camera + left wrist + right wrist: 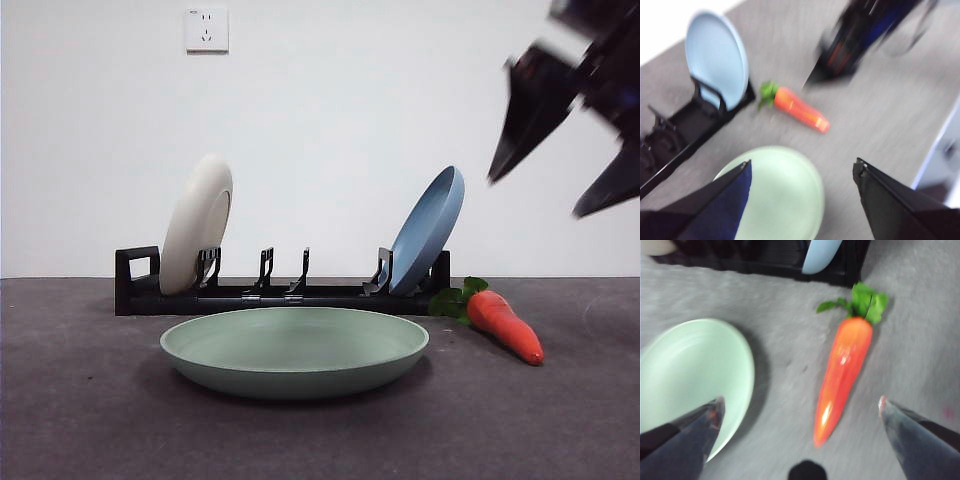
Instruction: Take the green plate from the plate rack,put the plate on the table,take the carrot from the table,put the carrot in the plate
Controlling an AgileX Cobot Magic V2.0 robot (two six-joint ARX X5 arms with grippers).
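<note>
Now I am holding my right gripper (800, 412) spread wide above the carrot (842, 377), which is lying on the table (80, 420) beside the green plate (294, 350), touching neither.

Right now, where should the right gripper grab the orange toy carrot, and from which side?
Probably from above, across the thick upper body of the orange toy carrot, just below its green leaves. It lies flat on the grey table, apart from the pale green round plate. The open right gripper is still well above it; the tip tapers and may slip.
</note>
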